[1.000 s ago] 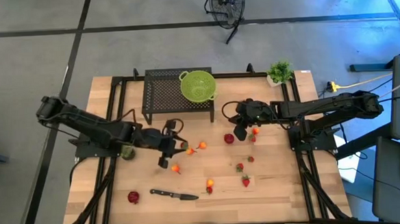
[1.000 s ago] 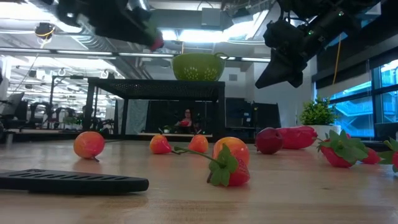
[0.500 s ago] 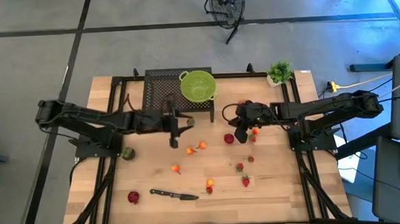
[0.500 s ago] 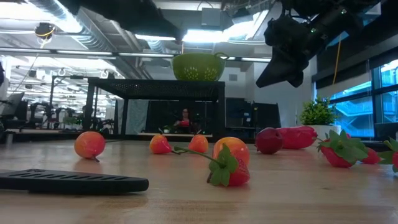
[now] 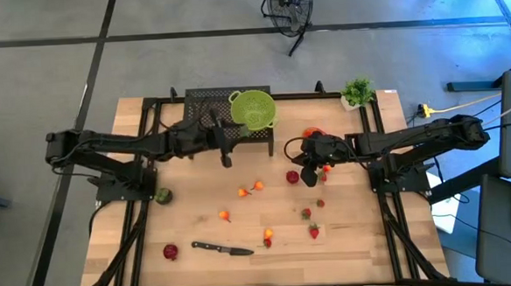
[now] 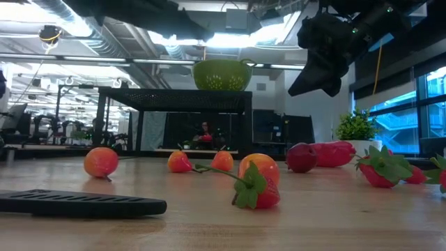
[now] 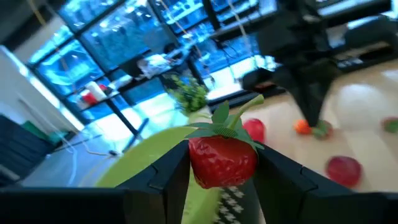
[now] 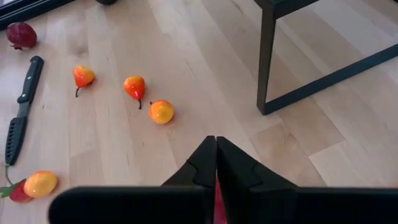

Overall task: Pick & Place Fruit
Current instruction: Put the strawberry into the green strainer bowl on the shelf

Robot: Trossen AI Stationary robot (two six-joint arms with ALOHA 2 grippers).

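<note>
My left gripper (image 5: 227, 156) hangs just in front of the black rack (image 5: 206, 119), left of the lime-green bowl (image 5: 252, 108) that stands on the rack's top, and is shut on a red strawberry (image 7: 222, 160). My right gripper (image 5: 310, 176) hovers shut over the table's right middle, its fingertips (image 8: 216, 149) together and slanting down. Loose fruit lies on the wood: orange pieces (image 5: 245, 192), a red one (image 5: 292, 176), strawberries (image 5: 314, 232), another red one (image 5: 170, 251) and a dark green one (image 5: 163, 196). My left gripper pinches the strawberry by its two sides (image 7: 194, 163) between its two fingers. The fingers come nearly level from the table's left. The berry is lifted clear of the table, with its green leafy cap (image 7: 227, 124) pointing away from the wrist.
A black-handled knife (image 5: 222, 248) lies near the front edge. A small potted plant (image 5: 356, 92) stands at the far right corner. More fruit sits by the right arm (image 5: 314, 133). Black frame rails run along the table's left and right sides.
My left gripper has carried the strawberry from over the table's middle toward the far edge, up to the rack beside the green bowl, rising and tipping from slanting down to nearly level. It has stayed shut on the berry throughout.
</note>
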